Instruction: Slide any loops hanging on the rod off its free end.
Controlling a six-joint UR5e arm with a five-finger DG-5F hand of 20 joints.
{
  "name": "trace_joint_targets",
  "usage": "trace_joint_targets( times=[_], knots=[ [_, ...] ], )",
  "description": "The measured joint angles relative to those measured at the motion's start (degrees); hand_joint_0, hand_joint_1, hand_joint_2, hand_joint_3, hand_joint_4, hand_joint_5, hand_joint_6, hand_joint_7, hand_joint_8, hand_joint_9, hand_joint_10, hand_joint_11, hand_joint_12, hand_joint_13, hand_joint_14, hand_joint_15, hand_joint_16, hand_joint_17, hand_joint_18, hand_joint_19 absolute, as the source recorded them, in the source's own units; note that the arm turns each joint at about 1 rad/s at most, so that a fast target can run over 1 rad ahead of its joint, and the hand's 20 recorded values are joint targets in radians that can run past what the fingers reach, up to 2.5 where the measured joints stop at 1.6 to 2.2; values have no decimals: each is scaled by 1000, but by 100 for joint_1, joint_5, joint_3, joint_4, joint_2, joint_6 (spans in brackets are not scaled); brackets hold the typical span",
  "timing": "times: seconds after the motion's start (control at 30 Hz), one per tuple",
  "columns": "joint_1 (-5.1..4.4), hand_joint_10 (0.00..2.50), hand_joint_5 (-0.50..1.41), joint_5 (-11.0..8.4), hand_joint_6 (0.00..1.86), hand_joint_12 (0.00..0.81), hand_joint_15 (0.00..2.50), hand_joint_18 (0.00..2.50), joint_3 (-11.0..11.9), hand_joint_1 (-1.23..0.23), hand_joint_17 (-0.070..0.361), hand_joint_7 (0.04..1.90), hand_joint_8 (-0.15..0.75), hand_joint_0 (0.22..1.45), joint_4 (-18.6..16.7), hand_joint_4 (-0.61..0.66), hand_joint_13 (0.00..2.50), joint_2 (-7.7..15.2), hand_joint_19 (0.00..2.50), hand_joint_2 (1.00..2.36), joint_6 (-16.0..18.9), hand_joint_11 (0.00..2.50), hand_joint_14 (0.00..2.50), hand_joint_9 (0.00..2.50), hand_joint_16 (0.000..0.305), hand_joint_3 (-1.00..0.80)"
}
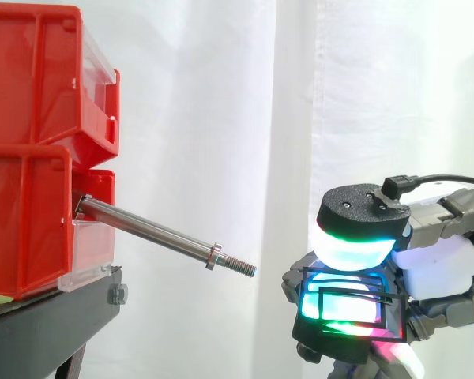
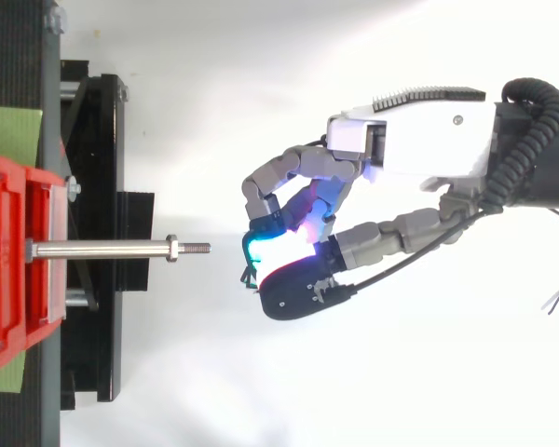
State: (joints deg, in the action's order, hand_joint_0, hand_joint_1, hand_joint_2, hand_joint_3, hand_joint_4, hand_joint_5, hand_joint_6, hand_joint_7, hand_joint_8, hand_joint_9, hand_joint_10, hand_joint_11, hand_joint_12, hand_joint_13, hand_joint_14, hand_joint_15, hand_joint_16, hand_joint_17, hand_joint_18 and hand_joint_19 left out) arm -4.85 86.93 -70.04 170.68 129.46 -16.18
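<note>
Steel rod (image 1: 150, 230) juts bare from the red bins (image 1: 31, 158), its threaded free end pointing toward the hand (image 2: 303, 287), which hangs just beyond and lower, fingers and thumb curled together, pinching the thin dark loop (image 2: 246, 261) clear of the rod.

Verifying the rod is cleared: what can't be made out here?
- Side view: where the rod is fixed, hidden inside the red bin.
- Top view: most of the loop, hidden within the curled hand.
- Side view: the hand's lower part, cut off by the bottom edge.
</note>
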Motion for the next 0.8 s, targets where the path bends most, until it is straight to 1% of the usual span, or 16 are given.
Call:
trace_joint_targets(
  times=[0.13, 0.2, 0.27, 0.37, 0.47, 0.5, 0.67, 0.7, 0.73, 0.8],
  knots=[
    [-5, 14, -132, 0, 852, 347, 316, 731, 0, -782, 128, 1422, 342, 571, 0, 303, 792, 0, 513, 1019, 4, 586, 11, 1073, 57, -266],
    [-6, 14, -136, 0, 855, 345, 316, 730, 0, -812, 127, 1421, 335, 581, 0, 298, 789, 0, 514, 1018, 7, 585, 11, 1052, 57, -265],
    [-6, 16, -137, 0, 856, 342, 307, 734, 0, -830, 126, 1444, 337, 589, 0, 278, 788, 0, 507, 1022, 10, 594, 11, 1051, 56, -226],
    [-7, 14, -135, 0, 880, 338, 304, 741, 0, -831, 126, 1431, 337, 587, 0, 232, 797, 0, 510, 1028, 15, 602, 11, 1066, 56, -134],
    [-7, 17, -127, 0, 888, 342, 319, 757, 0, -815, 126, 1431, 335, 575, 0, 220, 811, 0, 517, 1031, 16, 605, 12, 1096, 56, -72],
    [-7, 18, -122, 0, 888, 339, 333, 759, 0, -771, 128, 1430, 334, 559, 0, 233, 816, 0, 531, 1027, 16, 600, 12, 1113, 57, -65],
    [-11, 13, -112, -25, 887, 377, 318, 806, 0, -698, 146, 1400, 365, 548, 0, 238, 856, 0, 509, 1016, 38, 575, 11, 1172, 65, -115],
    [-12, 15, -111, -28, 887, 381, 319, 805, 0, -689, 148, 1397, 365, 548, 3, 238, 854, 0, 513, 1015, 40, 580, 11, 1172, 66, -128],
    [-11, 13, -111, -30, 887, 384, 325, 800, 0, -647, 148, 1381, 367, 543, 5, 234, 849, 0, 516, 1016, 41, 569, 11, 1172, 66, -147],
    [-12, 16, -109, -33, 874, 369, 331, 746, 0, -588, 139, 1391, 358, 542, 13, 246, 826, 0, 535, 1018, 43, 578, 11, 1162, 62, -172]
  ],
)
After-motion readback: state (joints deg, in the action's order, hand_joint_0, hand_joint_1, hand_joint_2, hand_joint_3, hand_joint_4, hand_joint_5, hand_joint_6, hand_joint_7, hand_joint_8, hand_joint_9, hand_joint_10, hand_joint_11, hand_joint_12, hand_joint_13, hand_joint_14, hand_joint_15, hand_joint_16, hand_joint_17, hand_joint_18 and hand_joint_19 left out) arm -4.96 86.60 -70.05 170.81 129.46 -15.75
